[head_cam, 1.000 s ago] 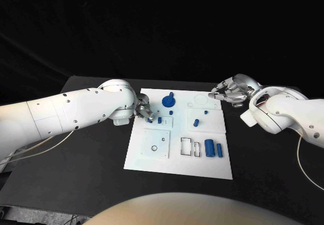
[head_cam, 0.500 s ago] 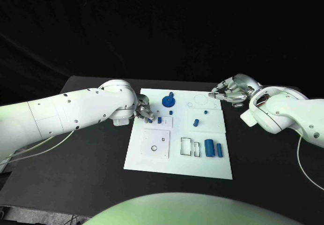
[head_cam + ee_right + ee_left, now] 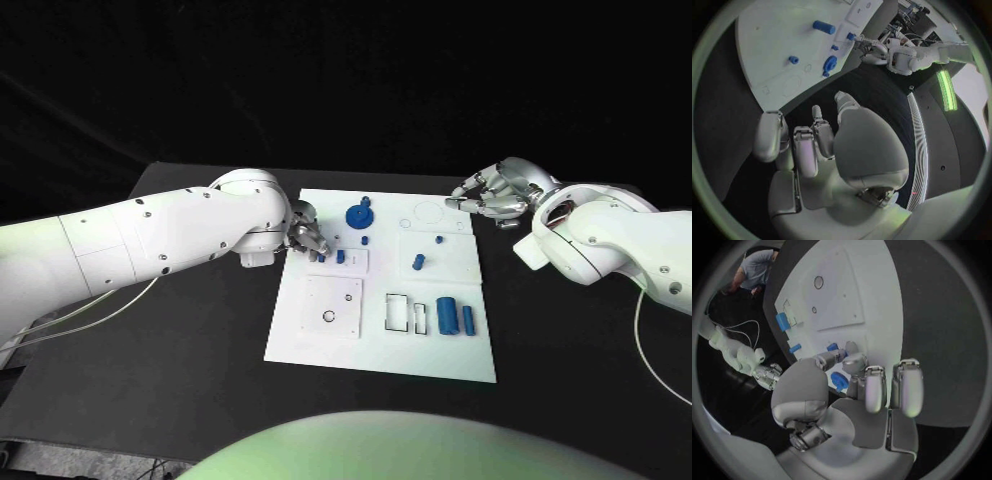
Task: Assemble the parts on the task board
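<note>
Left hand [image 3: 304,238] at the task board [image 3: 346,330]'s left edge, fingers pinching a small blue part [image 3: 839,381] over the board's upper-left area. Right hand [image 3: 495,198] off the far-right corner, curled, holding nothing. Left is nearer.

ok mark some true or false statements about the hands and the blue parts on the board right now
1. The left hand is at the task board's left edge, its fingers at a small blue part. True.
2. The right hand holds a blue cylinder. False: it holds nothing and sits off the board's far right corner.
3. A blue cylinder lies on the board's near right part. True.
4. The round blue part lies on the black table. False: it is on the board.
</note>
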Tool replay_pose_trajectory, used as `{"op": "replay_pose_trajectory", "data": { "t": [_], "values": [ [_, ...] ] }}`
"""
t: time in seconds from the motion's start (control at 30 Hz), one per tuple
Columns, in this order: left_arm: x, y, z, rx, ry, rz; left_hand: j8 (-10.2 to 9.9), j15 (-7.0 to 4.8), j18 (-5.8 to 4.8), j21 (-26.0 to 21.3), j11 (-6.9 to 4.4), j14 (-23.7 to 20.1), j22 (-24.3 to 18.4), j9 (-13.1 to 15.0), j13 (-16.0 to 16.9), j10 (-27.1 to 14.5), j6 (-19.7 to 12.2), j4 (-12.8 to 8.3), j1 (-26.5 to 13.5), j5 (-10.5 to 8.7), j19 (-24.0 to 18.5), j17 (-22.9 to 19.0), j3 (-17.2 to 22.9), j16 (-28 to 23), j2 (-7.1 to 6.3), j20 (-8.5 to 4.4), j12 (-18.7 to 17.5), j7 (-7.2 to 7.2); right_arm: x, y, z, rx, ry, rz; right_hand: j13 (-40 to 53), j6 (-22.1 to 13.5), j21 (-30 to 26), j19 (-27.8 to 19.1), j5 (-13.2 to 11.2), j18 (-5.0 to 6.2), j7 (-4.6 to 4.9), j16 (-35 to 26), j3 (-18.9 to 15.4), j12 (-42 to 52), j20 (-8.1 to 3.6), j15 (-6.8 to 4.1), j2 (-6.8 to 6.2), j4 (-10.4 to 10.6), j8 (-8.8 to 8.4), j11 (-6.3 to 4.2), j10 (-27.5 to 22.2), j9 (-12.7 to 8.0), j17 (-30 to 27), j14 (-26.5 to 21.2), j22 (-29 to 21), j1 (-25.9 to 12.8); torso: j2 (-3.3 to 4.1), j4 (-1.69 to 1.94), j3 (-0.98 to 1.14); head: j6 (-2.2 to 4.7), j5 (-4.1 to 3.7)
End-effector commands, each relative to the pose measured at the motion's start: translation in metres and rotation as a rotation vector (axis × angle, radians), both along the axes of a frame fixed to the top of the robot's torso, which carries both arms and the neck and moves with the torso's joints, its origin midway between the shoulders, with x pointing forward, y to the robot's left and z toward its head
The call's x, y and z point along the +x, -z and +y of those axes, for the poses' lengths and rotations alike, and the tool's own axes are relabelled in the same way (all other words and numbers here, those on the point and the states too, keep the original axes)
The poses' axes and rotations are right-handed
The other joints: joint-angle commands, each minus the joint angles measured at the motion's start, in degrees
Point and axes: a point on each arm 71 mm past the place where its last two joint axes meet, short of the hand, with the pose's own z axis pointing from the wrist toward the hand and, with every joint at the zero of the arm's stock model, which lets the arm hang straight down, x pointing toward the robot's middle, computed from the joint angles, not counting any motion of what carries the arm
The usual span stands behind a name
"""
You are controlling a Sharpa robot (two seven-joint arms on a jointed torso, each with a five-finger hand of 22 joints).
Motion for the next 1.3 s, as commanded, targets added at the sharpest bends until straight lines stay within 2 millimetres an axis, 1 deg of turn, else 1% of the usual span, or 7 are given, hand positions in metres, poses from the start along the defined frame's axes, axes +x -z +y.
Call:
{"op": "replay_pose_trajectory", "data": {
  "t": [0.03, 0.17, 0.4, 0.63, 0.9, 1.1, 1.3],
  "values": [
    [-0.001, 0.002, 0.001, 0.009, -0.004, 0.009, -0.4, 0.05, -0.99, 0.3, -0.01, 5.9, 13.5, 0.1, 0.2, 0.4, -0.1, 1.7, -0.8, -2.44, 3.6, 15.1, -2.2, 0.4, -1.13, 0.11, -0.3, 0.28, 0.000, 0.000, 0.001, -0.002, -0.016, -0.001, 1.6, -0.1, -0.4, -0.3, 0.2, 0.69, -0.18, -0.3, 0.3, -0.1, 0.09, -0.37, 0.06, -0.1, 0.25, -0.14, -0.2, 0.1, 10.1, 5.0, 1.8, -0.5, 0.03, -0.01, -0.02, 0.01, -0.02],
    [0.000, 0.000, 0.000, -0.008, -0.014, -0.012, -0.6, 0.00, -1.00, 0.3, 0.04, 5.9, 13.5, 0.3, 0.2, 0.4, 0.2, 4.5, -2.2, -4.16, 3.6, 15.1, -5.1, 0.4, -2.25, 0.06, -0.5, 0.36, 0.000, 0.000, 0.001, -0.002, -0.016, 0.000, 1.6, -0.1, -0.4, -0.3, 0.2, 0.69, -0.18, -0.3, 0.3, -0.1, 0.09, -0.37, 0.06, -0.1, 0.25, -0.14, -0.2, 0.1, 10.1, 5.0, 1.8, -0.5, 0.02, -0.04, -0.04, 0.01, -0.02],
    [0.003, -0.006, 0.002, -0.049, -0.050, -0.057, -0.6, -0.39, -0.93, 0.1, 0.01, 5.9, 13.4, 1.1, -0.8, -0.1, -0.4, 10.0, -1.1, -0.12, 3.5, 15.1, -12.7, 0.4, -3.47, -0.29, -1.6, 0.33, 0.000, 0.000, 0.001, -0.002, -0.015, 0.000, 1.6, -0.1, -0.4, -0.3, 0.2, 0.69, -0.19, -0.3, 0.3, -0.1, 0.08, -0.37, 0.06, -0.1, 0.26, -0.14, -0.2, 0.1, 10.0, 5.0, 1.7, -0.5, 0.02, -0.07, 0.00, 0.03, -0.07],
    [0.005, -0.015, 0.004, -0.094, -0.083, -0.099, -0.7, -0.54, -0.74, -0.7, 0.12, 5.9, 13.2, 1.5, -1.2, -0.6, -1.6, 10.3, -0.5, 1.25, 3.1, 15.1, -15.0, 0.4, -3.39, -0.43, -2.0, 0.50, 0.000, 0.001, 0.001, -0.002, -0.014, -0.001, 1.6, -0.1, -0.4, -0.3, 0.2, 0.69, -0.19, -0.3, 0.3, -0.1, 0.08, -0.37, 0.06, -0.1, 0.26, -0.14, -0.2, 0.1, 10.0, 5.0, 1.7, -0.5, 0.01, -0.04, 0.00, 0.12, -0.23],
    [0.008, -0.028, 0.001, -0.276, -0.106, -0.171, -3.6, 0.76, 0.98, -8.6, 1.07, 5.2, 10.5, 1.3, -12.6, -9.9, -10.5, 10.2, 6.5, 8.49, -0.6, 11.8, -18.1, -1.7, -4.42, 0.47, -10.7, 2.31, 0.000, 0.001, -0.001, -0.002, -0.010, -0.003, 1.6, -0.1, -0.4, -0.3, 0.2, 0.70, -0.19, -0.3, 0.3, -0.1, 0.08, -0.37, 0.05, -0.1, 0.27, -0.15, -0.2, 0.1, 10.0, 5.0, 1.7, -0.6, -0.04, -0.03, 0.03, 0.32, -0.45],
    [0.010, -0.040, -0.016, -0.427, 0.030, -0.312, -11.5, 6.44, 7.17, -48.6, 7.11, -12.8, -4.3, -3.9, -20.6, -27.2, -20.1, 8.3, 19.8, 9.72, -21.9, -19.1, -16.9, -27.3, -5.12, 4.86, -21.2, 8.64, 0.000, 0.000, -0.001, 0.000, -0.008, -0.011, 1.4, -0.2, -0.5, -0.4, 0.2, 0.73, -0.19, -0.3, 0.3, -0.2, 0.07, -0.38, 0.05, -0.1, 0.27, -0.15, -0.3, 0.1, 9.9, 5.0, 1.7, -0.8, -0.02, 0.07, 0.00, 0.63, -0.80],
    [0.008, -0.047, -0.038, -0.430, 0.290, -0.540, -18.5, 7.51, 7.97, -54.4, 8.53, -19.5, -7.3, -10.4, -28.1, -29.0, -17.8, 3.9, 26.7, 5.63, -22.9, -27.7, -14.1, -32.7, -7.77, 7.02, -28.7, 9.22, 0.000, -0.001, 0.000, 0.002, -0.013, -0.026, 1.4, -0.3, -0.7, -0.4, 0.4, 0.76, -0.18, -0.3, 0.5, -0.3, 0.07, -0.39, 0.10, -0.2, 0.24, -0.15, -0.4, 0.1, 9.9, 4.9, 1.6, -0.7, 0.10, -0.03, -0.08, 0.95, -1.02]
  ]
}}
